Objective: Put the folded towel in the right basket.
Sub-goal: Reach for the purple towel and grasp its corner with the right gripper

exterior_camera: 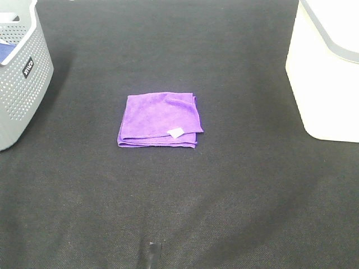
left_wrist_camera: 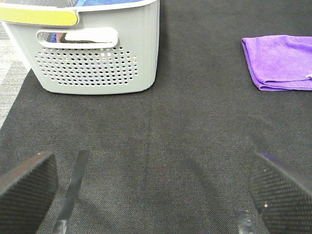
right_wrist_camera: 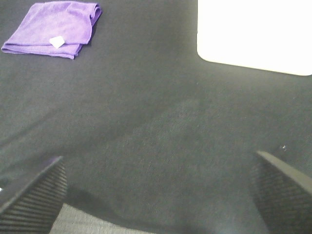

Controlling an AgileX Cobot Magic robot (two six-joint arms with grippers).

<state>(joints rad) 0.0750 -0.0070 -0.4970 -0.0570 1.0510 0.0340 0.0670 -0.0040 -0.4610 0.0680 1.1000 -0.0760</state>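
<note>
Folded purple towel [exterior_camera: 160, 120] lies flat on the black mat [exterior_camera: 235, 196], about mid-worktop, a bit left of centre and nearer the far edge than the near one. It's a rough square with the layered edges showing along its near side. A small white tag [exterior_camera: 175, 133] sits at its near right corner. Nothing is on it and nothing touches it.

The right basket [exterior_camera: 325, 73], white with a grey rim, stands at the far right corner, well apart from the towel. I see only bare mat between the two. From the high camera I can't see inside it.

The grey perforated basket [exterior_camera: 19, 78] is at the far left corner, also well apart from the towel. It has a handle slot and a small dark label [exterior_camera: 28, 67] on its side. Something blue [exterior_camera: 7, 50] shows inside it.

A short dark glossy strip [exterior_camera: 151, 255] lies on the mat at the near edge, around the middle.

The left gripper [left_wrist_camera: 153, 192] is spread wide over bare mat and holds nothing, with the grey basket ahead of it and the towel off to one side. The right gripper [right_wrist_camera: 161, 195] is spread wide too, empty, over bare mat, with towel and white basket both ahead of it. Neither claw is near the towel, and neither shows in the high view.
</note>
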